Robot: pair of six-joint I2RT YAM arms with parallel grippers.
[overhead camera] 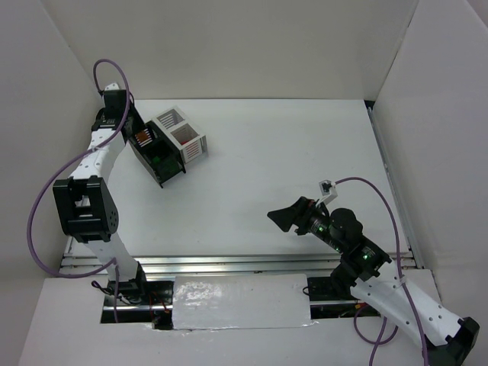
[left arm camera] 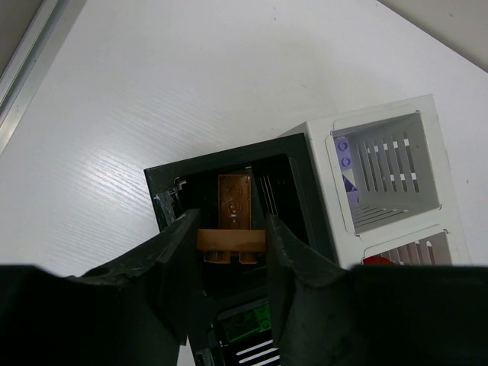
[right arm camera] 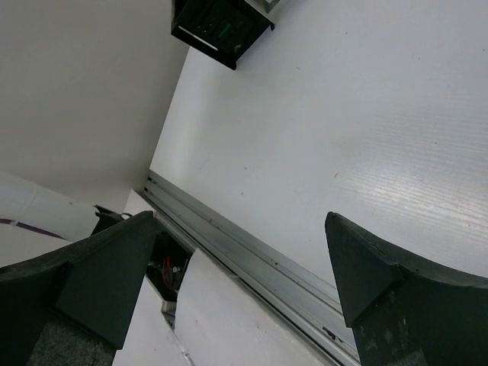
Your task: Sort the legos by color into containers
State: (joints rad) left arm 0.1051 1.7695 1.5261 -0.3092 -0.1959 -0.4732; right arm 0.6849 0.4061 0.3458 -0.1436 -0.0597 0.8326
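My left gripper (left arm camera: 232, 226) hangs over the black container (left arm camera: 169, 181) and is opening, with a brown lego (left arm camera: 231, 241) crosswise between the fingers. A second brown lego (left arm camera: 234, 200) lies inside that bin below it. A green lego (left arm camera: 245, 324) sits in the neighbouring black compartment. The white container (left arm camera: 320, 145) adjoins on the right, with a pale purple lego (left arm camera: 342, 152) in one compartment and a red lego (left arm camera: 377, 261) showing in the other. From above, the left gripper (overhead camera: 134, 126) is over the black bin (overhead camera: 162, 171) beside the white one (overhead camera: 185, 136). My right gripper (overhead camera: 290, 217) stands open, holding nothing.
The right gripper (right arm camera: 240, 263) hovers above the table's near edge, where a metal rail (right arm camera: 252, 255) runs. The black bin (right arm camera: 217, 27) shows far off in that view. White walls enclose the table at the back and on both sides.
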